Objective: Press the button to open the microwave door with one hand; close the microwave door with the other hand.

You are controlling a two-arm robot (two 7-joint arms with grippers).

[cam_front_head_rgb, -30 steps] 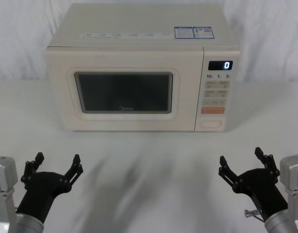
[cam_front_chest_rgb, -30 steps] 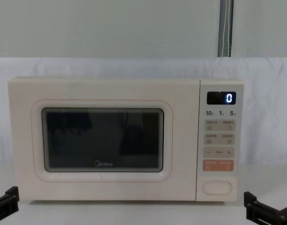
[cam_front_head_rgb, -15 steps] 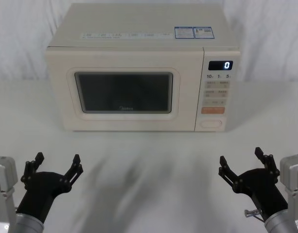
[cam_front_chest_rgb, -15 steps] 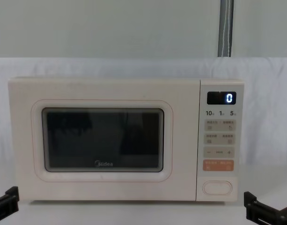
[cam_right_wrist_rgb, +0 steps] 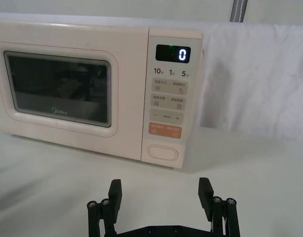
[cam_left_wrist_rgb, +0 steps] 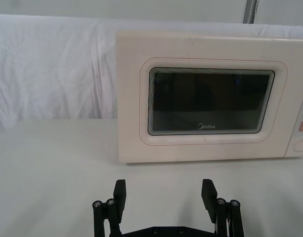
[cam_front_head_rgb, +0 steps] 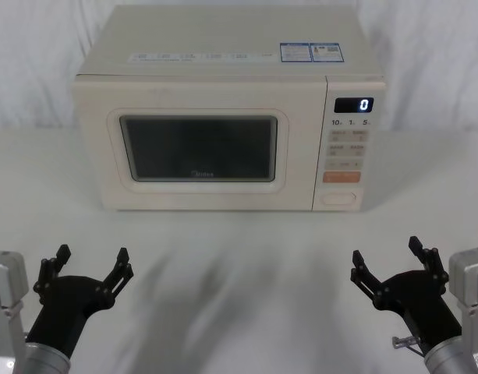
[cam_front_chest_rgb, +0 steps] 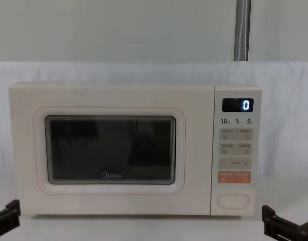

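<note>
The button [cam_front_head_rgb: 338,198] sits lowest on the control panel [cam_front_head_rgb: 346,153], at the right of the microwave [cam_front_head_rgb: 223,109], under the orange keys. It likely yields to a short, firm, square push; nothing there to grasp. The microwave door [cam_front_head_rgb: 200,148] is flush shut, rigid, probably light on its hinge; push its frame, not the glass. The oven looks heavy enough not to slide. Right gripper [cam_front_head_rgb: 393,263] and left gripper [cam_front_head_rgb: 89,266] hover near the table [cam_front_head_rgb: 239,257] edge, fingers spread apart, holding nothing, well apart from the oven.

Bright, even, soft room light.
Faint grey shadows smear across the white table [cam_front_head_rgb: 239,265]; the microwave door [cam_front_chest_rgb: 109,149] glass holds dim reflections; the display [cam_right_wrist_rgb: 173,53] glows sharply; nothing looks blurred.
</note>
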